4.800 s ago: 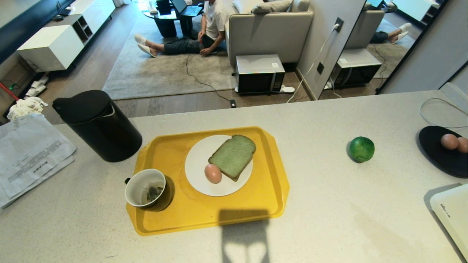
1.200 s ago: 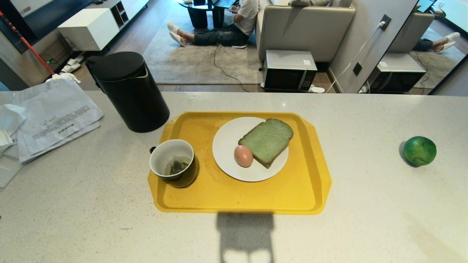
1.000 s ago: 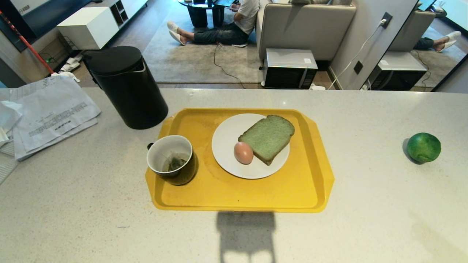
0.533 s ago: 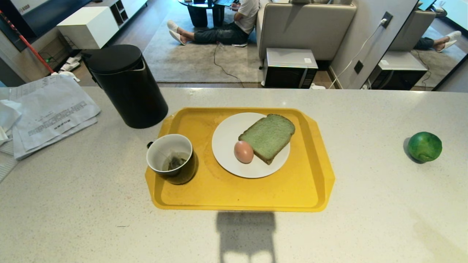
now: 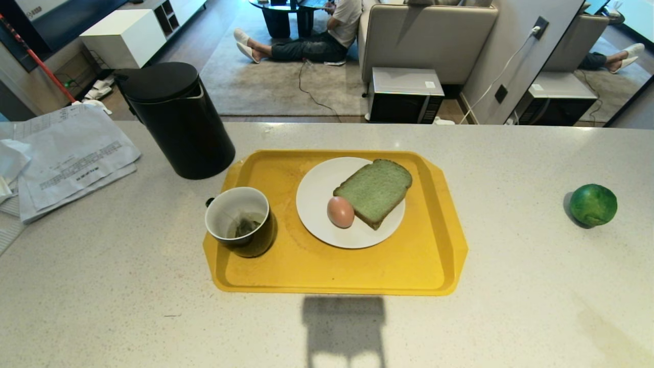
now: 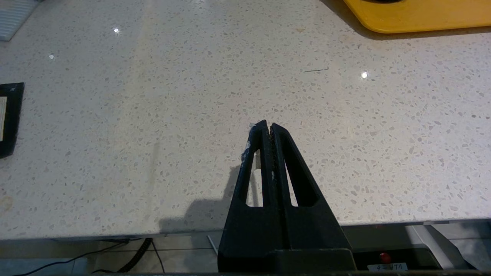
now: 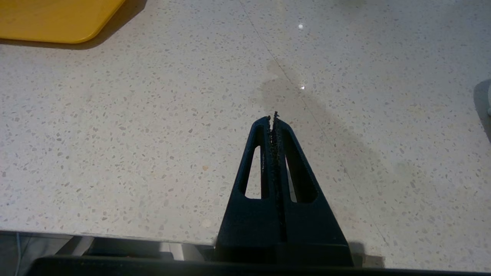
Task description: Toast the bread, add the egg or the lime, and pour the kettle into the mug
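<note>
presently both arms sit parked at the near edge of the speckled counter (image 5: 511,153), outside the head view. left gripper (image 6: 267,126): jaws pressed fully together, nothing between them, tips over bare counter; a corner of the yellow tray (image 6: 414,17) shows farther in. right gripper (image 7: 272,119): jaws likewise pressed together and empty, over bare counter, with the tray's other near corner (image 7: 53,19) in its view.

yellow tray (image 5: 439,245) lies centred on the counter. white plate (image 5: 317,189) sits on it, carrying the bread (image 5: 375,190), a pale green slice lying flat, and the egg (image 5: 340,211), touching the slice's left edge. mug (image 5: 240,221) stands upright on the tray's left side, beside the plate, with a tea bag (image 5: 246,226) inside. kettle (image 5: 176,120) stands upright on the counter just beyond the tray's far left corner, lid on. lime (image 5: 593,205) rests on the counter well to the right of the tray. loose papers (image 5: 71,158) lie at the counter's left.

beyond the counter, a person (image 5: 317,36) sits on a rug, and a microwave (image 5: 406,95) stands on the floor.
</note>
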`<state>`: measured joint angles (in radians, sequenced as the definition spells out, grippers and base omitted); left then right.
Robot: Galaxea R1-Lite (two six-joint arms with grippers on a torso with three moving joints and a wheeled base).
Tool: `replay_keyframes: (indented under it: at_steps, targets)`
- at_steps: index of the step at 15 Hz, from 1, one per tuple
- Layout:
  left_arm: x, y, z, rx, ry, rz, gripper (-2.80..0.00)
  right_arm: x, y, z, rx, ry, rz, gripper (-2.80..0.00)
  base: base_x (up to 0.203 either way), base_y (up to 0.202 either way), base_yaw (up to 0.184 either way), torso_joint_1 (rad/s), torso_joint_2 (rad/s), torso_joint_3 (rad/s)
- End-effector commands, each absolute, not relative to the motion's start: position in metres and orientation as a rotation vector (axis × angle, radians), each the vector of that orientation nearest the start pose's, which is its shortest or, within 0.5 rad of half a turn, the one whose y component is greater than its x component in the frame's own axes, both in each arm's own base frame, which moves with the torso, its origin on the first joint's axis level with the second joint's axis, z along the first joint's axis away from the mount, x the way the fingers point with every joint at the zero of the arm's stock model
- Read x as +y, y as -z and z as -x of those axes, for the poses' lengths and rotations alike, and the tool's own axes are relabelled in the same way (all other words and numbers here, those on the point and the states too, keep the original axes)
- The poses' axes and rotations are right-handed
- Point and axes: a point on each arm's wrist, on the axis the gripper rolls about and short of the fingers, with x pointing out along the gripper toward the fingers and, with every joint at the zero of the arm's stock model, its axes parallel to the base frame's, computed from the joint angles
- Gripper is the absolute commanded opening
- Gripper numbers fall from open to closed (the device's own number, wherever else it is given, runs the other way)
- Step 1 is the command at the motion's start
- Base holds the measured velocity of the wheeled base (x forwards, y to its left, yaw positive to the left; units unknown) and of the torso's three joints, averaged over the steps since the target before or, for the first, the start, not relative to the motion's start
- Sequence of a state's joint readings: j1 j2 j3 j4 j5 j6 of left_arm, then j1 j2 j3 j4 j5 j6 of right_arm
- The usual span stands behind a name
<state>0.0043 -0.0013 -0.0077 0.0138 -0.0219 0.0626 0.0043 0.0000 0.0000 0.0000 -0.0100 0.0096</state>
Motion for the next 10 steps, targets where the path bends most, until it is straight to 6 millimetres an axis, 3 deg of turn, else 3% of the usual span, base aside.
replay_keyframes:
  at_steps: [1, 5, 10]
  targets:
    - [-0.0006, -0.0762, 0.0235, 0.004, 0.019, -0.063, -2.8, -0.0003, -0.0751, 0.0227, 0.002, 0.005, -0.009, -2.8, 0.0, 0.0, 0.0, 0.0, 0.0, 0.0]
    - [-0.0006, -0.0762, 0.0235, 0.004, 0.019, -0.067, -2.8, -0.0003, -0.0751, 0.0227, 0.002, 0.005, -0.011, -2.8, 0.0, -0.002, 0.015, -0.003, 0.0, 0.002]
    - [-0.0006, -0.0761, 0.0235, 0.004, 0.019, -0.067, -2.8, -0.0003, -0.0751, 0.0227, 0.002, 0.006, -0.011, -2.8, 0.0, -0.006, 0.114, 0.004, 0.0, 0.003]
